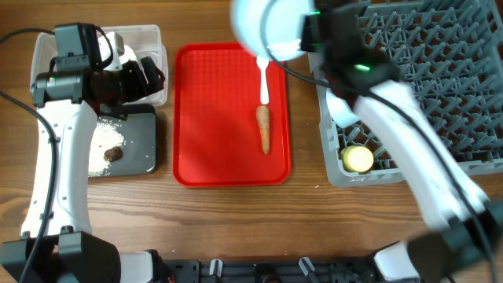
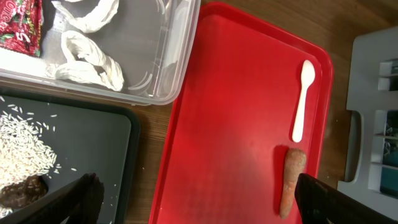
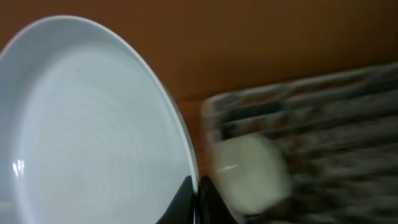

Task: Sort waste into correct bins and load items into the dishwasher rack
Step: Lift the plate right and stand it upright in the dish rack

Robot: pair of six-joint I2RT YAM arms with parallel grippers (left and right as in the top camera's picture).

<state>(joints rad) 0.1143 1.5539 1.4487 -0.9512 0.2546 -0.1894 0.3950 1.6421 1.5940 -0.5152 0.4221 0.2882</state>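
Right arm reaches across the rack's [image 1: 440,86] near-left edge, its gripper [image 3: 196,200] pinching the tilted plate's [image 3: 93,124] rim above the tray's [image 1: 208,118] far corner. Left gripper [image 2: 205,205] hangs spread wide over the clear bin [image 1: 154,38]. Spoon [image 1: 264,79] and carrot [image 1: 264,130] lie along the tray's right side; its left half is open red surface.

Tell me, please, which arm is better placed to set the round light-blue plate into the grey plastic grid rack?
Right. The right gripper is shut on the round light-blue plate, raised beside the grey grid rack. The left gripper hangs open over the clear plastic tub, left of the flat red tray.
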